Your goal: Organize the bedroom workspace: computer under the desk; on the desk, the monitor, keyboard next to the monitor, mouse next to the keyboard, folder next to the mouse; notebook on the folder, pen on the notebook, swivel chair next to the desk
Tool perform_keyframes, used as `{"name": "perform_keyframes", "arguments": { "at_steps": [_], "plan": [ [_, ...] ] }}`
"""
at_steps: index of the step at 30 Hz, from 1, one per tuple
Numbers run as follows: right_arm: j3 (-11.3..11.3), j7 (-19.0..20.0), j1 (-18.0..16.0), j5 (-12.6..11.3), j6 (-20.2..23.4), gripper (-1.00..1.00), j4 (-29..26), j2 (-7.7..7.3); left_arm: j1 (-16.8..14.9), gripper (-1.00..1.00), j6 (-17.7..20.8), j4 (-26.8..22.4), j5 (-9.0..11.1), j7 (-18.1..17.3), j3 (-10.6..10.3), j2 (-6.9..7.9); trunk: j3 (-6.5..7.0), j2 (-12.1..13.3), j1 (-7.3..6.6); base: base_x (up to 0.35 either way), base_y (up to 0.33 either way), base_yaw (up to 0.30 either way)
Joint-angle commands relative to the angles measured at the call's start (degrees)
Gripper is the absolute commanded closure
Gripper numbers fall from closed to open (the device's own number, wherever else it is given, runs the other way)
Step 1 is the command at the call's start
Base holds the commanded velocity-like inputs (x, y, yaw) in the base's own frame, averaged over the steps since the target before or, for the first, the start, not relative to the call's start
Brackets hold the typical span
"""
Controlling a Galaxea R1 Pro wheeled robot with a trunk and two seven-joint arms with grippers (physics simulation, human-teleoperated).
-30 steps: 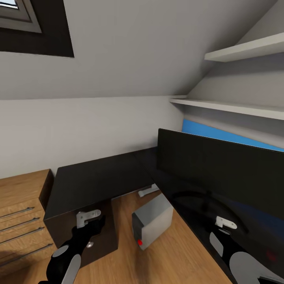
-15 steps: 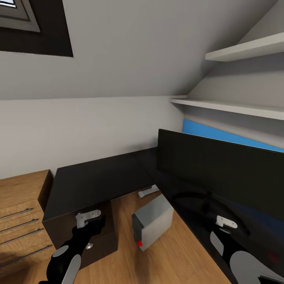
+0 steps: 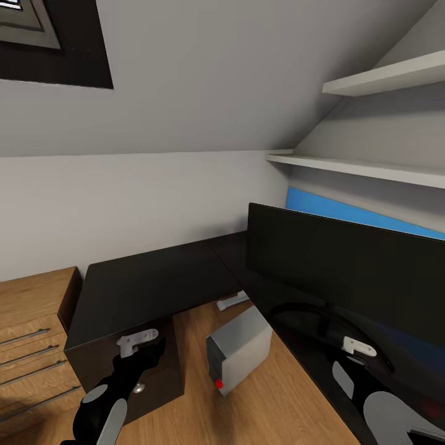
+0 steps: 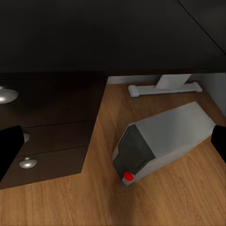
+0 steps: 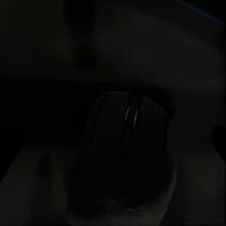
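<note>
A: The small dark oval mouse [image 5: 125, 155] fills the right wrist view, very close before the right gripper [image 3: 358, 347], over the black-topped corner desk [image 3: 148, 281]. I think it is light, stiff and smooth, so grip its two long sides.

B: Is it held?

A: I cannot tell; that view is too dark. The left wrist view shows the small grey tower computer [image 4: 160, 139] lying under the desk, between the wide-apart fingers of the left gripper [image 3: 137, 343].
</note>
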Motion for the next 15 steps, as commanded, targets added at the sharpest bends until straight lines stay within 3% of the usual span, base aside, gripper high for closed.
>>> {"name": "perform_keyframes", "arguments": {
  "at_steps": [1, 15],
  "plan": [
    [0.20, -0.21, -0.03, -0.62, 0.18, -1.00, -0.10, -0.09, -0.04, -1.00, 0.18, -0.08, 0.61, 0.53, -0.08, 0.01, -0.07, -0.05, 0.00, 0.004, 0.000, 0.000],
    [0.16, -0.24, -0.09, -0.67, 3.11, -1.00, -0.09, -0.22, -0.04, -1.00, 0.18, 0.10, 0.61, 0.53, -0.79, -0.02, -0.07, -0.05, 0.00, 0.000, 0.000, 0.000]
  ]
}}
